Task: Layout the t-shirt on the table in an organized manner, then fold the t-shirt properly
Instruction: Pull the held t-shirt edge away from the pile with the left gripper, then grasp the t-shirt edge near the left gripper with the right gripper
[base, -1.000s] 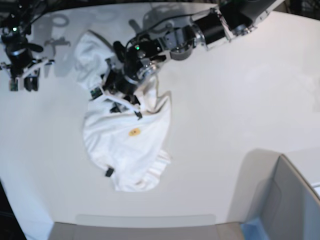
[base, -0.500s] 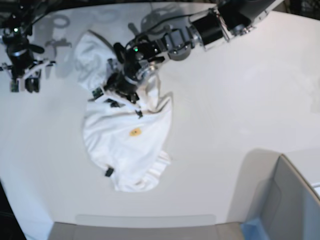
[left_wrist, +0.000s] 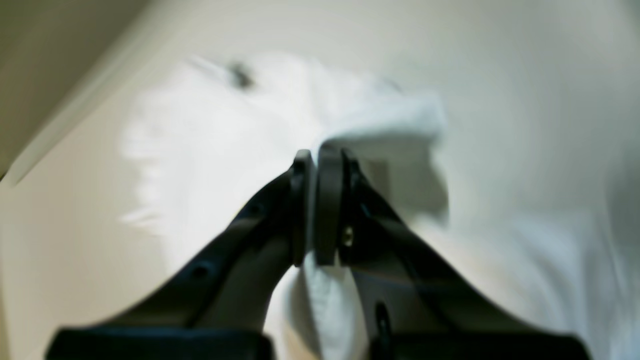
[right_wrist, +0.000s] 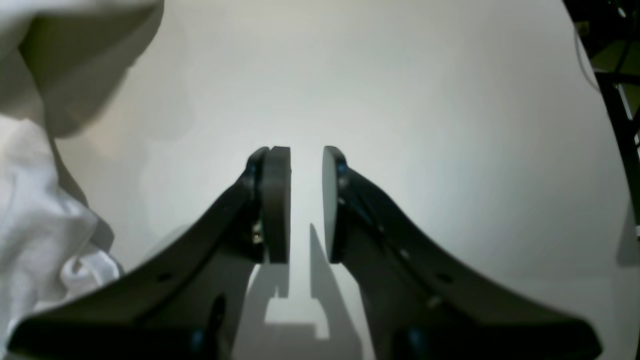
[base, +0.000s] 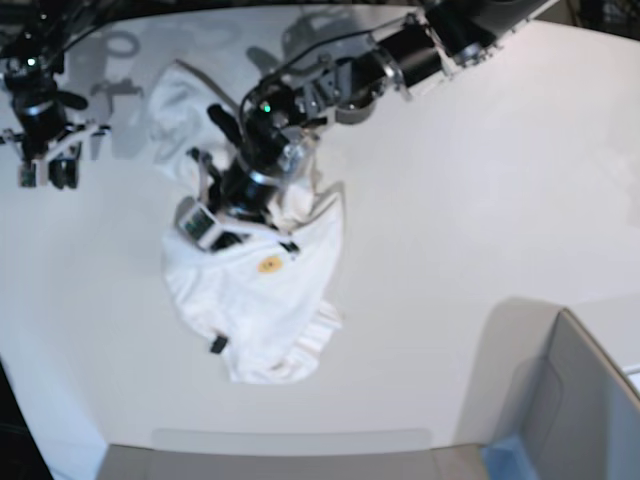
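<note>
The white t-shirt (base: 270, 300) lies crumpled at the centre-left of the table (base: 450, 250), with a small orange mark and a black tag showing. My left gripper (base: 222, 228) reaches in from the upper right and is held well above the shirt's upper middle. In the left wrist view its jaws (left_wrist: 317, 160) are pressed together with a fold of white t-shirt (left_wrist: 210, 130) pinched between them. My right gripper (base: 45, 172) hangs at the far left, apart from the shirt. Its jaws (right_wrist: 306, 200) stand open over bare table, with the t-shirt (right_wrist: 30, 210) off to its left.
A grey open-topped bin (base: 590, 400) stands at the front right corner, with something blue (base: 510, 455) beside its base. The table's curved far edge runs behind both arms.
My left gripper has shut on the cloth and shifted down and left over the shirt, tugging the folds under it. The right arm has not moved.
</note>
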